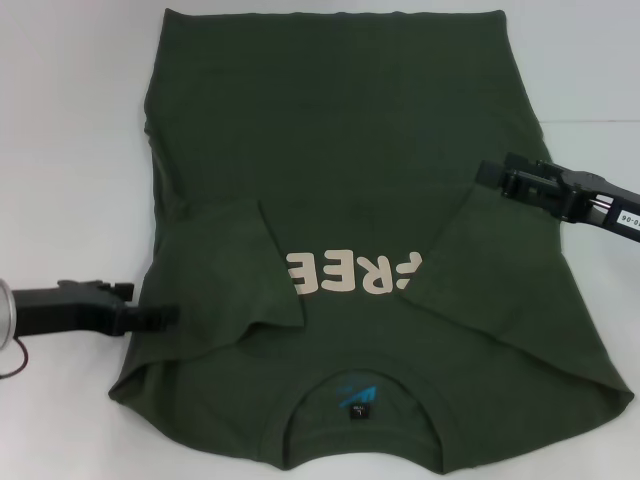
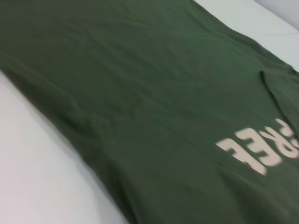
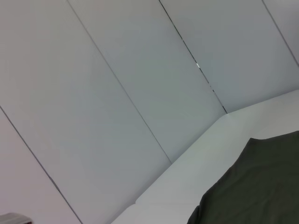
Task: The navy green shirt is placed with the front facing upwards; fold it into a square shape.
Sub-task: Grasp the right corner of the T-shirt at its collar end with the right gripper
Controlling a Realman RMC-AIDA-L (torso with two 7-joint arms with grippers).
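The navy green shirt (image 1: 330, 150) lies flat on the white table (image 1: 70, 120), front up, collar toward me. Its cream "FREE" letters (image 1: 350, 272) read upside down, and the blue-and-black label (image 1: 358, 398) shows inside the collar. Both sleeves are folded inward over the chest, the left one (image 1: 240, 270) and the right one (image 1: 480, 260). My left gripper (image 1: 155, 318) is low at the shirt's left edge, by the folded sleeve. My right gripper (image 1: 492, 176) hovers over the shirt's right edge, above the right sleeve. The shirt also shows in the left wrist view (image 2: 140, 93) and the right wrist view (image 3: 252, 186).
The white table extends on both sides of the shirt. A red cable (image 1: 12, 360) hangs by the left arm. Grey wall panels (image 3: 117, 70) stand behind the table's far edge.
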